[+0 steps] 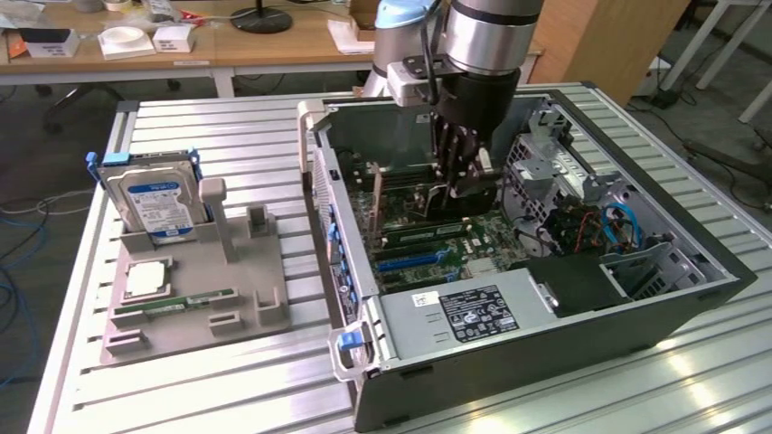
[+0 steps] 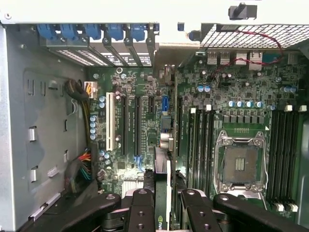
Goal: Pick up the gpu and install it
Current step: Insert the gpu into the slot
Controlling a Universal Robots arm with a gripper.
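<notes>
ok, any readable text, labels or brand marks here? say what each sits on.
No text can be read.
Blue label on the upright silver hard drive: blurred.
Black sticker on the grey metal cover inside the open computer case: too small.
Green motherboard printing: too small.
Pale mark on the dark circuit card held in the pincer: cut off.

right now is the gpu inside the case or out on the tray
Inside: the gripper holds the gpu on edge over the motherboard. Seated in a slot or not, cannot tell.
</notes>
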